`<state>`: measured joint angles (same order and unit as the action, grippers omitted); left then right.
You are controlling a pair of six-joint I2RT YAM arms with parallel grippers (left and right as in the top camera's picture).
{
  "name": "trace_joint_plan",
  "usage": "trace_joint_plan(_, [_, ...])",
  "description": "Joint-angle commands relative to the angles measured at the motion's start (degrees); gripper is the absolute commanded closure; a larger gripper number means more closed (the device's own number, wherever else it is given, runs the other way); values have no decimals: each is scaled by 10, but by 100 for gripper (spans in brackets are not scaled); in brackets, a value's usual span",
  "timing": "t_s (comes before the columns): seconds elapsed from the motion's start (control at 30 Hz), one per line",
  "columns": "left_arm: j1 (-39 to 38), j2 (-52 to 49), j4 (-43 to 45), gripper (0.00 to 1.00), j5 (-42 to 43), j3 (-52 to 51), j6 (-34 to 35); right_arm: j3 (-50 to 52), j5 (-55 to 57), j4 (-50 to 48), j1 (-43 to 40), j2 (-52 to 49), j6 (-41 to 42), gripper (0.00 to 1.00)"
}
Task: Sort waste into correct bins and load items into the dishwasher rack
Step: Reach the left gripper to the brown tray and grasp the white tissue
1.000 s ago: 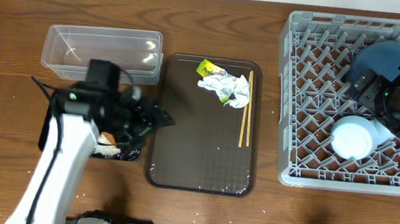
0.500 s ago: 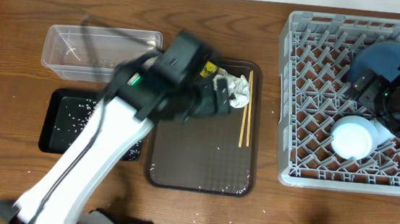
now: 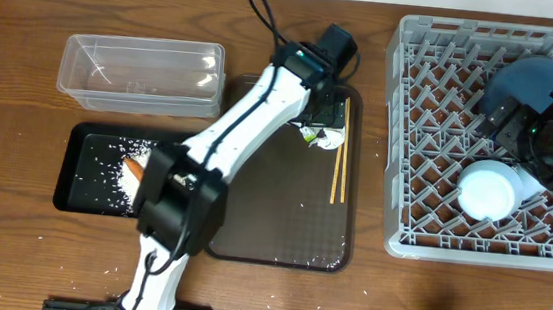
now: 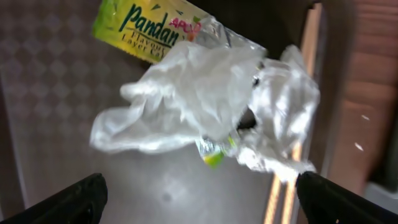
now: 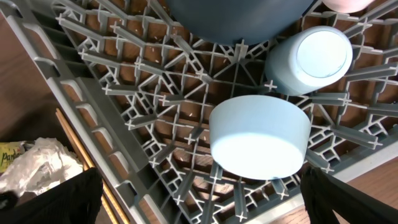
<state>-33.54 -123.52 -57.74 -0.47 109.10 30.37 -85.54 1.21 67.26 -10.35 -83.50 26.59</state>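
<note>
1. Hovering over crumpled white paper (image 4: 205, 106) and a yellow-green wrapper (image 4: 146, 25) on the brown serving tray (image 3: 280, 226), the left gripper (image 4: 199, 186) is spread wide, empty.
2. Rice (image 3: 106, 150) and a carrot (image 3: 135, 168) lie in the black tray (image 3: 77, 195).
3. The right gripper (image 5: 200, 180), also spread, hangs above the grey rack (image 3: 394, 185) holding a blue plate (image 5: 236, 12), bowl (image 5: 260, 137) and cup (image 5: 314, 56).

Light falls bright and even from overhead, so the top view is sharp, with white glare on the clear tub (image 3: 141, 73) and a sheen along the near edge of the brown tray (image 3: 278, 248). My left wrist view is blurred, the crumpled paper (image 4: 205, 106) washed out and the wrapper (image 4: 146, 28) print soft. My right wrist view is crisp, the bowl (image 5: 260, 140) glowing pale.
</note>
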Motion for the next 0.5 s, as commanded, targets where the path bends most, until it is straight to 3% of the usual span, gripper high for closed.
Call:
trace_joint_plan(0.0, [1, -16, 10, 0, -22, 7, 19, 0, 0, 0, -2, 1, 8, 1])
trace_joint_plan(0.47, [4, -57, 15, 6, -94, 5, 94, 0, 1, 0, -2, 1, 8, 1])
